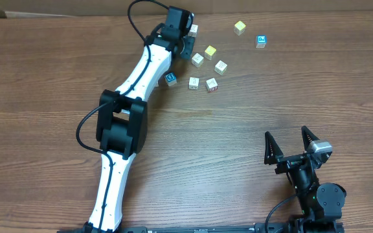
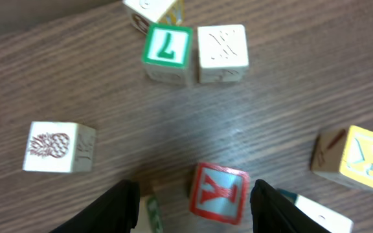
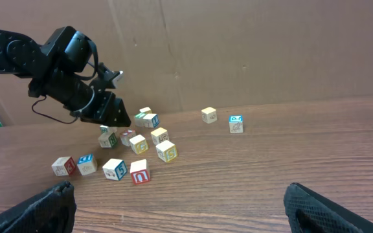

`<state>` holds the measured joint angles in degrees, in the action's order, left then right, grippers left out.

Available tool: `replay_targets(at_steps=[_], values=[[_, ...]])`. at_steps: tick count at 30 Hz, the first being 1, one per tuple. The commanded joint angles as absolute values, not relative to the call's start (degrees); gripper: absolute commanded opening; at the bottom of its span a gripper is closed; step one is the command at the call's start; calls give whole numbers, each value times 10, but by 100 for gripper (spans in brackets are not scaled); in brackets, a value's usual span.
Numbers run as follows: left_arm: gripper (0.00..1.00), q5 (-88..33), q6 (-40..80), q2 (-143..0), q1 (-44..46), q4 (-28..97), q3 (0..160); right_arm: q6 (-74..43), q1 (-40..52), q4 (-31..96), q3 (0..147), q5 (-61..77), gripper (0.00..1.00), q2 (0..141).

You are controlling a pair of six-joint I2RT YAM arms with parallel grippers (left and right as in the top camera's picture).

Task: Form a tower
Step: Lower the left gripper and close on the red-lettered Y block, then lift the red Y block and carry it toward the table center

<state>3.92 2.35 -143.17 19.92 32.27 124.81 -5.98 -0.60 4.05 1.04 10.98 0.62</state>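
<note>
Letters read clearly from the left wrist: a green 7 cube (image 2: 167, 46), a yellow K cube (image 2: 371, 160), and a red cube (image 2: 219, 193), perhaps Y, tilted between the left gripper's (image 2: 196, 197) parted, unclenched fingers. The right gripper (image 1: 286, 133) gapes empty, well apart. Side-on, the right wrist shows scattered cubes (image 3: 166, 151); the tower I cannot pick out.

Dark brown wood-grain worktop (image 1: 238, 129), grain running left to right, filling nearly the whole overhead view. Along its far edge, a plain tan backdrop (image 3: 251, 52), cardboard-like, marked with faint creases and rising out of the right wrist view. Soft, even indoor light throughout; a mild pale sheen on the grain in the left wrist close-up, with only short, blurred shadows on the wood.
</note>
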Motion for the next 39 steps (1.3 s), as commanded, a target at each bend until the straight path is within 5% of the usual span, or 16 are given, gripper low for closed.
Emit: replay_targets(at_steps=[1,28,35,39], values=[[54,11,12,-1432,198,312,1241,-59,-2,38,4,106,100,2],[45,-11,-13,-1451,203,257,1200,-59,-2,38,4,106,100,2],[32,-10,-13,-1451,203,241,1201,-59,-2,38,4,106,100,2],[38,-11,-13,-1451,203,258,1201,-59,-2,38,4,106,100,2]])
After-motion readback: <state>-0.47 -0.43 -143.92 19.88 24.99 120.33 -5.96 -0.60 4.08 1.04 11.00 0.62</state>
